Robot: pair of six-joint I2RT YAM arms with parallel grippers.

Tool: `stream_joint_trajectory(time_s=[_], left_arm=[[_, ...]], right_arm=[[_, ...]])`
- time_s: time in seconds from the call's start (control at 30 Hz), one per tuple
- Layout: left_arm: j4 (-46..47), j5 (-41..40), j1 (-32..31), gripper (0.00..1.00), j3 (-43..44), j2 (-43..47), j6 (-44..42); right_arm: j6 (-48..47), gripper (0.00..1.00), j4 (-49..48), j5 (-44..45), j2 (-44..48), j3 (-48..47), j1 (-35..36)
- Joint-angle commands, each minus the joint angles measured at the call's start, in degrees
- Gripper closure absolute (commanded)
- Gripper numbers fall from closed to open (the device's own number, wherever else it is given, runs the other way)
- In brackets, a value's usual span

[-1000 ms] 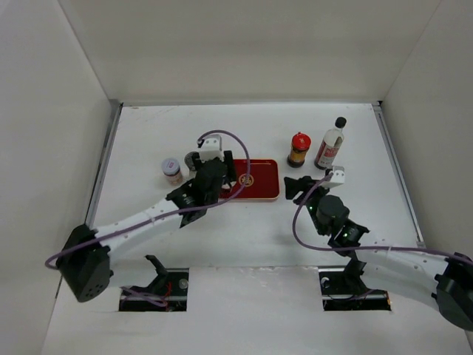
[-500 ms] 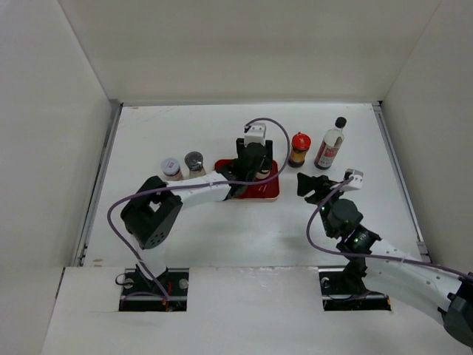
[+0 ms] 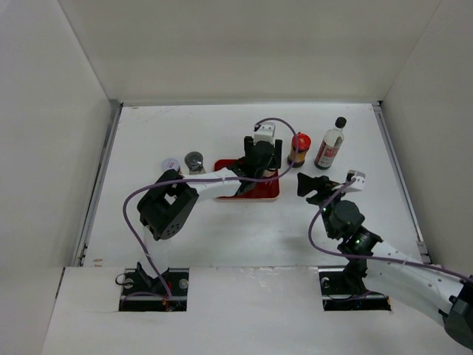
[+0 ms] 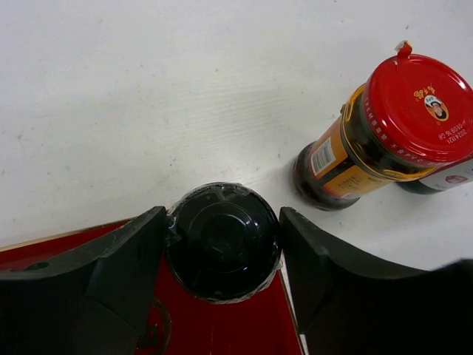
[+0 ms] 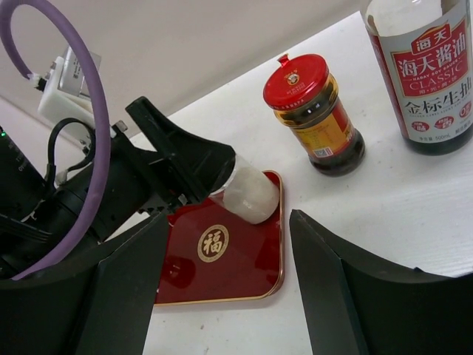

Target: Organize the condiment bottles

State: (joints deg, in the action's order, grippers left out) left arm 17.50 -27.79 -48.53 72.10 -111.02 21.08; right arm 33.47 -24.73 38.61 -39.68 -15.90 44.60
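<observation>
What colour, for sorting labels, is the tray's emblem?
Gold emblem; right wrist view shows it best.

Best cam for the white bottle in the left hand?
Right wrist: the white bottle shows its body, gripped by the left hand over the red tray. Left wrist shows only its black cap between the fingers. Top view: hidden under the hand.

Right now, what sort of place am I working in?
Most likely a lab test cell, not a kitchen: plain white panels box in a white table, and the props in view are a few condiment bottles and a red tray.
</observation>
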Motion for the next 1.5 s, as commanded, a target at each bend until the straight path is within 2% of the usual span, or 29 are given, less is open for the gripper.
stream_joint_trajectory(time_s=[0.0,0.07,0.13,0.33,0.37,0.4,0.5,0.53,0.6,0.7,0.8,0.9,1.0,1.17,1.47], left_arm=[[6.4,-0.3,-0.4,0.29,1.7,1.6,-0.6],[6.8,-0.5,-0.5,0.16,0.7,3.0,-0.6],[7.8,-1.1,-0.6,0.11,-0.6,5.2,-0.5],[12.5,-4.5,0.8,0.1,-9.7,17.0,-0.3],[13.0,-5.8,1.3,0.1,-12.7,20.3,-0.1],[13.3,-7.3,1.9,0.1,-15.8,23.8,0.1],[11.9,-11.1,5.3,0.11,-26.4,35.7,2.9],[10.5,-12.4,6.9,0.12,-29.9,40.1,4.3],[4.8,-15.3,10.7,0.12,-35.2,48.3,7.0],[-6.4,-16.9,16.7,0.12,-38.9,56.4,10.5],[-13.3,-15.4,22.4,0.11,-40.1,58.6,12.3],[-15.5,-11.2,27.5,0.11,-39.1,55.2,12.3],[-15.0,-8.2,30.5,0.11,-37.0,49.0,12.6],[-13.4,-7.2,31.2,0.1,-32.5,39.8,12.6],[-9.2,-6.3,32.5,0.12,-29.2,32.4,12.5]], right_arm=[[0.7,0.27,-1.6,0.9,1.1,0.7,-0.3],[0.7,0.27,-1.6,1.0,1.3,0.8,-0.3],[0.7,0.27,-1.6,1.0,1.3,0.9,-0.5],[0.8,0.29,-1.6,1.0,1.6,1.0,-0.3],[0.8,0.32,-1.7,1.0,1.6,1.0,-0.3],[0.8,0.4,-2.0,0.6,1.4,1.0,-0.3],[0.5,0.7,-2.3,-0.5,-0.2,0.3,-0.3],[0.4,0.75,-2.2,-0.6,-1.1,-0.2,-0.3],[0.5,0.77,-2.3,-1.3,-3.1,-0.8,0.1],[0.5,0.69,-2.5,-3.2,-5.7,-1.8,0.1],[0.4,0.5,-4.4,-4.1,-7.6,-1.8,0.1],[0.3,0.33,-5.7,-4.9,-9.4,-1.9,0.3],[-0.2,0.25,-5.7,-5.8,-10.5,-2.5,0.5],[-0.9,0.23,-5.0,-8.9,-13.7,-4.2,1.1],[-1.9,0.23,-5.7,-9.7,-15.3,-5.0,2.3]])
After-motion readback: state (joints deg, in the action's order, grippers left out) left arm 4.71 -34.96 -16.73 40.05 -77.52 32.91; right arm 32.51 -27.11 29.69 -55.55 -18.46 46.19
